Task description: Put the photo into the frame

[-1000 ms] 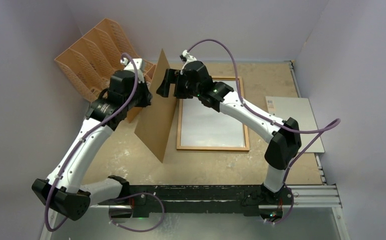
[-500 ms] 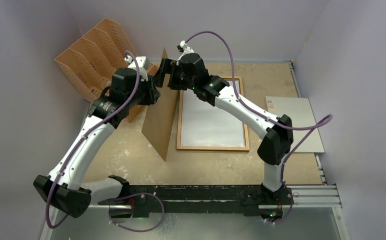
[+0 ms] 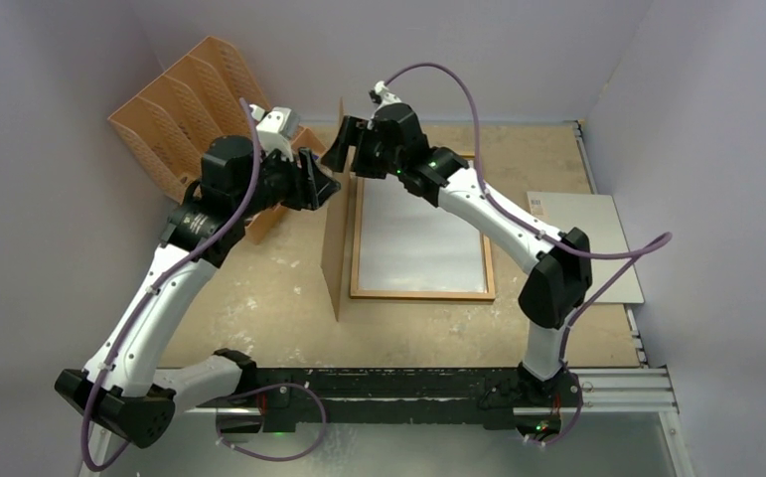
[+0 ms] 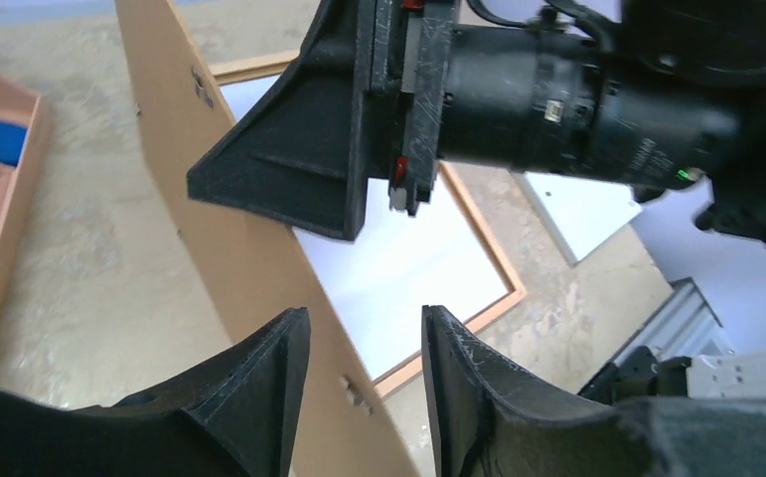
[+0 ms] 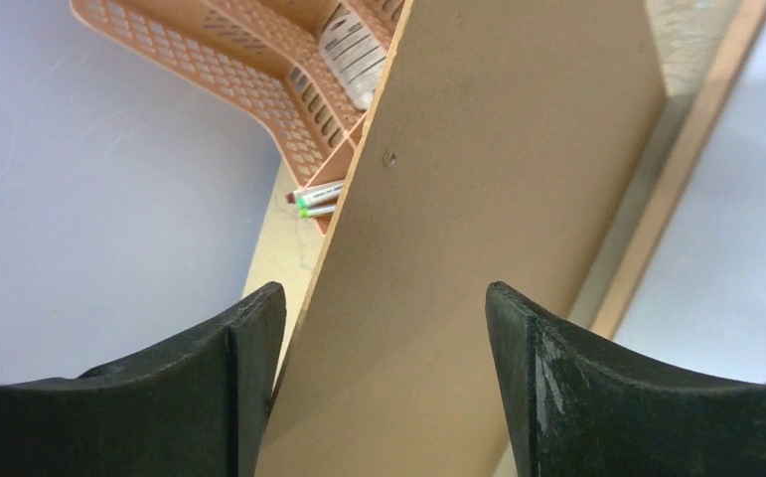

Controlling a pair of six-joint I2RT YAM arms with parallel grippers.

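my left end effector (image 4: 364, 318) apart at the upright backing panel (image 3: 335, 248), my right end effector (image 5: 383, 293) spread wide over its edge, photo (image 3: 420, 234) white side up in the frame (image 3: 420, 294)

White links (image 3: 165, 288), black joints (image 3: 554, 288), purple cables (image 3: 430, 66), black left claw (image 4: 364, 318) and right claw (image 5: 383, 293)

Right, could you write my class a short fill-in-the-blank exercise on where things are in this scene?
1. The brown backing panel stands on edge along the frame's ___ side.
2. The photo lying inside the frame shows its plain ___ back.
3. The pale sheet with a sticker lies to the frame's ___.
4. The ___ file rack stands at the back left.

Missing words: left; white; right; orange.
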